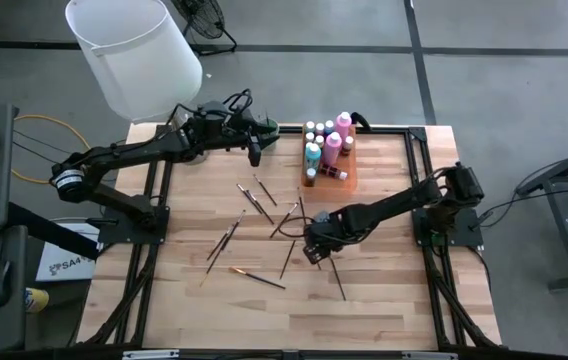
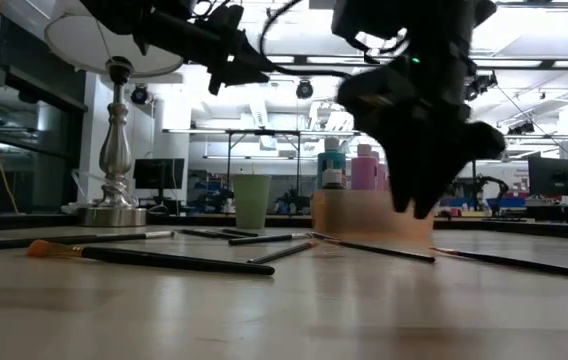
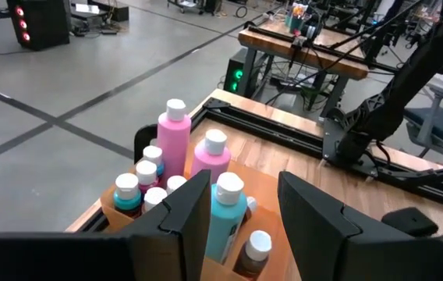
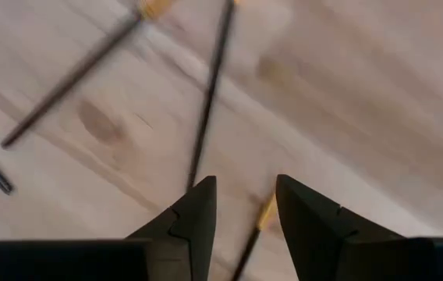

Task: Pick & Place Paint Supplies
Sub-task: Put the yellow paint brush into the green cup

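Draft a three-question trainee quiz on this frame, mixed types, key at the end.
1. True or false: the paint bottles stand in a tray at the table's far edge.
2. Which gripper hangs low over the scattered paintbrushes? A) left B) right
3. Fill in: the left gripper sits beside the white ____.

Key: 1 true; 2 B, the right gripper, jaws apart with a brush between them; 3 lampshade.

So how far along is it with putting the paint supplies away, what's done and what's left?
Done: the paint bottles stand grouped in the orange holder at the table's far edge. In hand: the right gripper is low over a paintbrush lying between its open fingers, not yet gripped. The left gripper hovers open and empty near the bottles. Left: about a dozen scattered brushes lie loose on the table.
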Available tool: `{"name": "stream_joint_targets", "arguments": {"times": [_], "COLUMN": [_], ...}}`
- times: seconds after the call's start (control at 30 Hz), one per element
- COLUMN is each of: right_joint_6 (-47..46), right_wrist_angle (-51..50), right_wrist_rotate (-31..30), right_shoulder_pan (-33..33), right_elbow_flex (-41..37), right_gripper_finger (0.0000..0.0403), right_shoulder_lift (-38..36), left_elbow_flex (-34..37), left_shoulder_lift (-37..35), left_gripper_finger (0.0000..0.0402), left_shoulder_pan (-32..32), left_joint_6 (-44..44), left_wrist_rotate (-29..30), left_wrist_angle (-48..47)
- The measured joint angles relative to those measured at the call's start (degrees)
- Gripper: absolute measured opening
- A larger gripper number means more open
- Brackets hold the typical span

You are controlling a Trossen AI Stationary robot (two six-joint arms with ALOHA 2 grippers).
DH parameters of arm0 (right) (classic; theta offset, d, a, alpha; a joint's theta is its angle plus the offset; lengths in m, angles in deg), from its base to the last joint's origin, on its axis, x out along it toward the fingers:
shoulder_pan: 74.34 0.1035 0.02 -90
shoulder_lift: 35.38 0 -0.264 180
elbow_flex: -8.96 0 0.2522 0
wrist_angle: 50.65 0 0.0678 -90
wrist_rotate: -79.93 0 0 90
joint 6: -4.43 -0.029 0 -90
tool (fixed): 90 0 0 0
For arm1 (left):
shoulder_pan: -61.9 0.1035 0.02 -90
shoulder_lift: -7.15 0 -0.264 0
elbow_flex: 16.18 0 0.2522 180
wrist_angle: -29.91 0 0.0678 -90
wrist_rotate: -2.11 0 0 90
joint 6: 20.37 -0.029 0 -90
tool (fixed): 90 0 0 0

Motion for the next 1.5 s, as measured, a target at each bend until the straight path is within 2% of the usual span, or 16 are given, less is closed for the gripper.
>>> {"name": "stream_joint_targets", "arguments": {"times": [0.17, 0.33, 1.2, 1.5], "right_joint_6": [0.2, -0.4, -7.0, -7.1], "right_wrist_angle": [-8.2, -11.8, -11.7, -11.6], "right_wrist_rotate": [-3.5, -1.9, -1.7, -0.4], "right_shoulder_pan": [-0.3, -0.5, -0.3, 0.2], "right_elbow_flex": [5.4, 6.4, 6.3, 6.3], "right_gripper_finger": [0.0128, 0.0128, 0.0128, 0.0128], "right_shoulder_lift": [1.7, 3.4, 5.2, 8.2], "left_elbow_flex": [0.0, 0.0, 0.0, 0.0], "left_shoulder_lift": [0.0, 0.0, 0.0, 0.0], "left_gripper_finger": [0.0148, 0.0148, 0.0148, 0.0148], "left_shoulder_pan": [0.1, 0.1, 0.1, 0.1], "left_joint_6": [-0.1, -0.2, -0.2, -0.2], "left_wrist_rotate": [0.0, 0.0, -0.3, -0.4], "left_wrist_angle": [-0.6, -0.8, -1.2, -1.2]}}
